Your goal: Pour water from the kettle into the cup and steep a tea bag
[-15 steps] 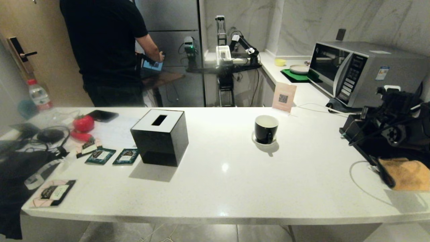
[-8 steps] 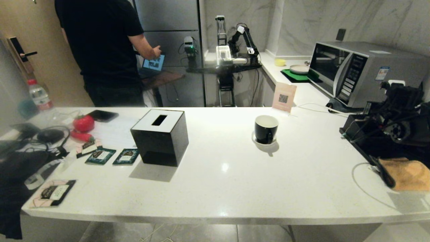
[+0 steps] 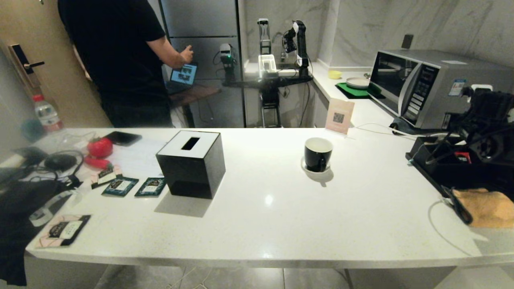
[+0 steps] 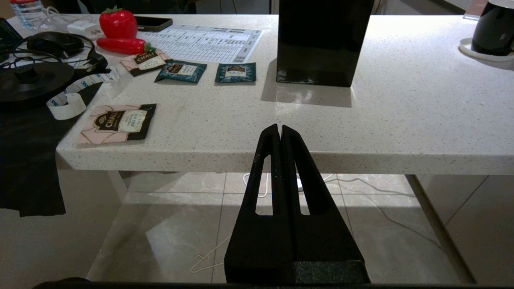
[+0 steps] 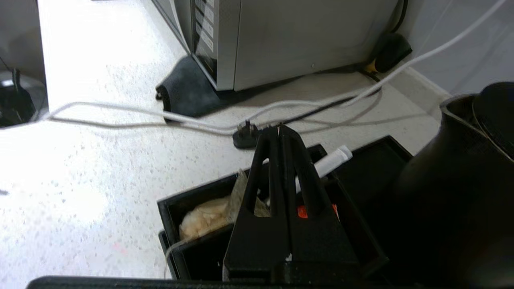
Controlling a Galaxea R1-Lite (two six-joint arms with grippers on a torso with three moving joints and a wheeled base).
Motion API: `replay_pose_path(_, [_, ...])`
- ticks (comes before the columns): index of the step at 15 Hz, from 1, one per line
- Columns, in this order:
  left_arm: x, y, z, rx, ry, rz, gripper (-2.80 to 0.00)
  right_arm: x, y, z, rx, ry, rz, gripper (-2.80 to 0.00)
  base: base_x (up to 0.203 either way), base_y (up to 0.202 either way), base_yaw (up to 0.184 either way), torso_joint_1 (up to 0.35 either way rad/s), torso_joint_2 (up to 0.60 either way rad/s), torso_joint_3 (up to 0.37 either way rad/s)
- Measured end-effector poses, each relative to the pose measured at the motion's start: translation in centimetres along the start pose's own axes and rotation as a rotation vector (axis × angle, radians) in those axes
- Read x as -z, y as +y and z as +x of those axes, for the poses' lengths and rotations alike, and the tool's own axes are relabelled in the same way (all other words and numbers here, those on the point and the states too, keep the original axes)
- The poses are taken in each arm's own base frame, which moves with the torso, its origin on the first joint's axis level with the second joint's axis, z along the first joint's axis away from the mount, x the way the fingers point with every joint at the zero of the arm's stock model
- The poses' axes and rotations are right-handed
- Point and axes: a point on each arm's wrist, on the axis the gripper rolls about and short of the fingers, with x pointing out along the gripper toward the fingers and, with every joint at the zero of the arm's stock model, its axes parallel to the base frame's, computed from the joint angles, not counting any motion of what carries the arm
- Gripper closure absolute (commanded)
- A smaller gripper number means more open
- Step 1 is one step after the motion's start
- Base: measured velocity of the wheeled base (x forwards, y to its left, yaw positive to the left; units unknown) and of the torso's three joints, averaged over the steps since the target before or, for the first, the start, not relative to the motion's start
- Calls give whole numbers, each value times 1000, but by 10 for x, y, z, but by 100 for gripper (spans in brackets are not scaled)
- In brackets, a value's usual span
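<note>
Our right tool [image 5: 280, 130], pinched empty, hangs above the black tray [image 5: 363, 166] beside the kettle [image 5: 449, 192], likely approaching its handle. The cup [image 3: 318, 153] waits on its saucer [image 3: 307, 167] mid-table, clear for pouring. Our left tool [image 4: 280, 130], also pinched, sits parked higher than the table [image 4: 401, 120] top.

Black cup [image 3: 318, 153] upright on white saucer, mid-counter; black kettle [image 5: 453, 192] beside tray

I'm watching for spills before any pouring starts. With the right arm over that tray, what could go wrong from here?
1. White cables trail across the counter beside the tray; the right gripper, fingers shut, could snag one.
2. The kettle stands close beside it and might get knocked.
3. The cup sits on a small saucer; pouring could shift it.
</note>
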Motion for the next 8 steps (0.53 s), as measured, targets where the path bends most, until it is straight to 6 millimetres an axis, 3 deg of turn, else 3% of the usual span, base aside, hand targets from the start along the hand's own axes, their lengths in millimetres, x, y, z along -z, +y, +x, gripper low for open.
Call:
replay_pose_path(4, [0, 0, 0, 0, 0, 0, 0, -7, -6, -5, 8, 31, -10, 0, 0, 0, 0, 0, 0, 0])
replay_pose_path(8, [0, 0, 0, 0, 0, 0, 0, -4, -29, -2, 55, 77, -34, 0, 0, 0, 0, 0, 0, 0])
